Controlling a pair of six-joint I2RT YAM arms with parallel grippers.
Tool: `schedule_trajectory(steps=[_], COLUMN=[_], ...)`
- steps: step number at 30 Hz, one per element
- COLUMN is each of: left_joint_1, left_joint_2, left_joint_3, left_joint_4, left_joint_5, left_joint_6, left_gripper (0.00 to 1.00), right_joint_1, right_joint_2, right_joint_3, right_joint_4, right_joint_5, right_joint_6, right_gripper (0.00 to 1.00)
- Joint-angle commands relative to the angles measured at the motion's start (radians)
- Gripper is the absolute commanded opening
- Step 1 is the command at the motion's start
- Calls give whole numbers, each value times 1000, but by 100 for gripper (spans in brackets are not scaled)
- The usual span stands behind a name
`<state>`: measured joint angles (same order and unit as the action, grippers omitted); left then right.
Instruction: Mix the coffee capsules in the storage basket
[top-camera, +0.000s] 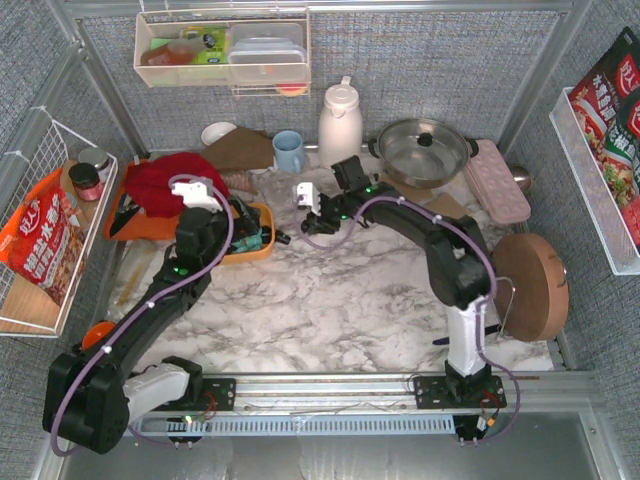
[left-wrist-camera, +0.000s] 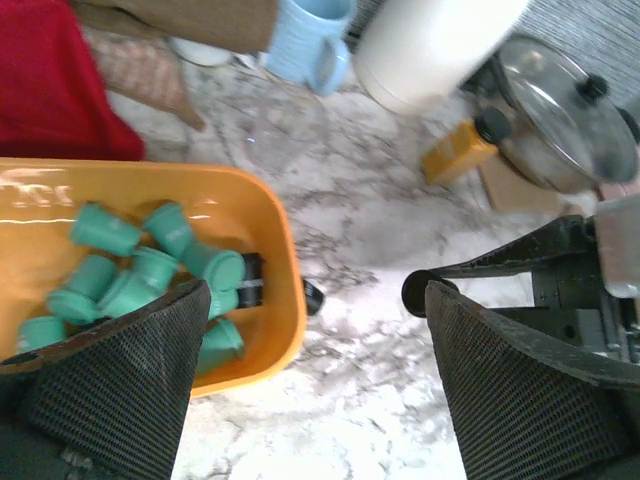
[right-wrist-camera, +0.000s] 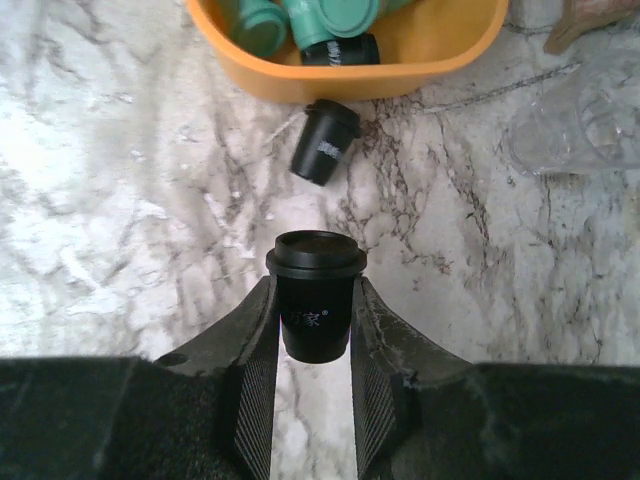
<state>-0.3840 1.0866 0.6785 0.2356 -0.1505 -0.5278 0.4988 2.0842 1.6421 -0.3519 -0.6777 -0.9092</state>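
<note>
Jaws of the right gripper (right-wrist-camera: 315, 305) are pinching a black capsule (right-wrist-camera: 316, 285), probably needing a slow lift over the basket (right-wrist-camera: 440, 62) wall.

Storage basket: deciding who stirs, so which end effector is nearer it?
Left. The left end effector hovers open over the storage basket's end; the right end effector, holding a black capsule, is back over the marble, a loose capsule lying between.
</note>
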Motion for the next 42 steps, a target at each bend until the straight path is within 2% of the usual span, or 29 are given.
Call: schedule_trajectory(steps=[1,4,7,10,16,21,42], left_joint_1=[-1,-12,-43,-85,-136,-153,-191], left_joint_2=[30,74,129,184,249,297,407], left_joint_3=[3,1,38,85,130,167,242], left_joint_4=[114,195,207,199,236,238,199], left_joint_5=[255,392,480,537,600,654,722], left_joint_6=[0,-24,-25,-16,-22,-41,-93], left_gripper=[95,90,87,85,81,74,66], right_joint_1=[1,1,2,8,19,27,29], right_joint_2=[-173,-309,-426,-503,-603,-660,-738], right_joint_3=[-226,-424,-577,-700,-832,-888,-907], right_joint_4=[311,521,683,770,910,972,959], right_joint_5=[-55,-51,-42,-8,46,76,101], right_joint_6=[109,202,277,320,377,390,352], right_gripper=[13,13,13,13,13,13,15])
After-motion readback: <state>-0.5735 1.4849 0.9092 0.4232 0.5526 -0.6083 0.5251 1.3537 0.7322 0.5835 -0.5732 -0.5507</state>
